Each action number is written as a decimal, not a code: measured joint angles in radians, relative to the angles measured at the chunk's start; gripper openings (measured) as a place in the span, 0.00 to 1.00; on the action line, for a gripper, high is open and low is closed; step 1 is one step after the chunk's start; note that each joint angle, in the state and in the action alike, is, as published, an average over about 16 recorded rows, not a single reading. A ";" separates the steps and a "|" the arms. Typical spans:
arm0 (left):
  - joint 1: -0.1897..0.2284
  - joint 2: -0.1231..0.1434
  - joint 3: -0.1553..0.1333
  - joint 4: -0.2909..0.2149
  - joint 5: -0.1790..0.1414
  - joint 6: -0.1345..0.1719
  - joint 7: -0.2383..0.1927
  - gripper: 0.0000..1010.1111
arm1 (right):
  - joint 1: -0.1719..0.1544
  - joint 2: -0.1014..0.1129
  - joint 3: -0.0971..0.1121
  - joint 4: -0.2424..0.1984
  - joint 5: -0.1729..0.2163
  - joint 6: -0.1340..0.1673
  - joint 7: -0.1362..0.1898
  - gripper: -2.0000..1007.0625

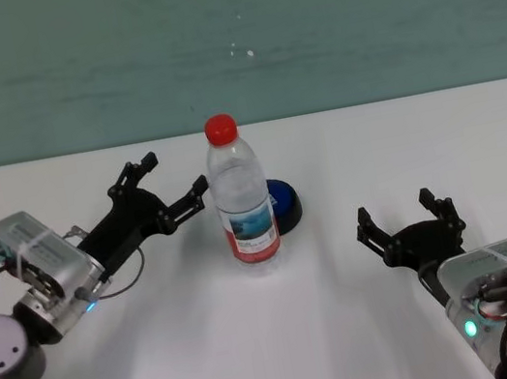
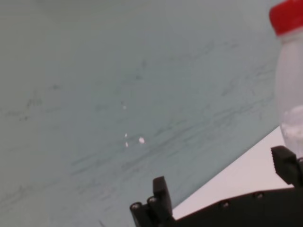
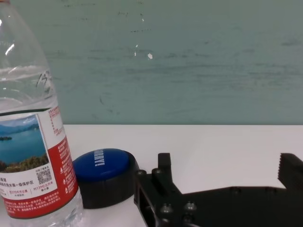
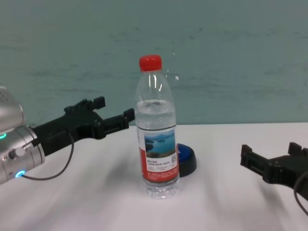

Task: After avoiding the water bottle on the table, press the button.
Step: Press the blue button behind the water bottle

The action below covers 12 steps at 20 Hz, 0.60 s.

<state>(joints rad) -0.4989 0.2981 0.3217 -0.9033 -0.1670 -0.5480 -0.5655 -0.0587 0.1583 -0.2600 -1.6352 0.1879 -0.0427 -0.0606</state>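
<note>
Bottle (image 1: 240, 192) stands upright on the worktop (image 1: 261, 345), button (image 1: 284, 201) just behind it; left claw (image 1: 174, 182) gapes wide beside the bottle; right claw (image 1: 405, 212) rests wide apart.

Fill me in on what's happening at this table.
A two-armed robot is meant to press the blue button without hitting the water bottle, which stands upright on the white table just in front of it. The left gripper is open and reaching in beside the bottle, one finger close to it. The right gripper waits open, off to the right. Nothing is held, and the button is not yet touched.
</note>
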 joint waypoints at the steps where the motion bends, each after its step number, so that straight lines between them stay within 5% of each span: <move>1: 0.000 -0.002 -0.001 0.006 -0.003 -0.002 -0.002 0.99 | 0.000 0.000 0.000 0.000 0.000 0.000 0.000 1.00; 12: -0.010 -0.023 -0.014 0.071 -0.038 -0.021 -0.031 0.99 | 0.000 0.000 0.000 0.000 0.000 0.000 0.000 1.00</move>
<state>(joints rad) -0.5086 0.2748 0.3078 -0.8320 -0.2053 -0.5686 -0.5962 -0.0588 0.1583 -0.2600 -1.6352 0.1879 -0.0427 -0.0606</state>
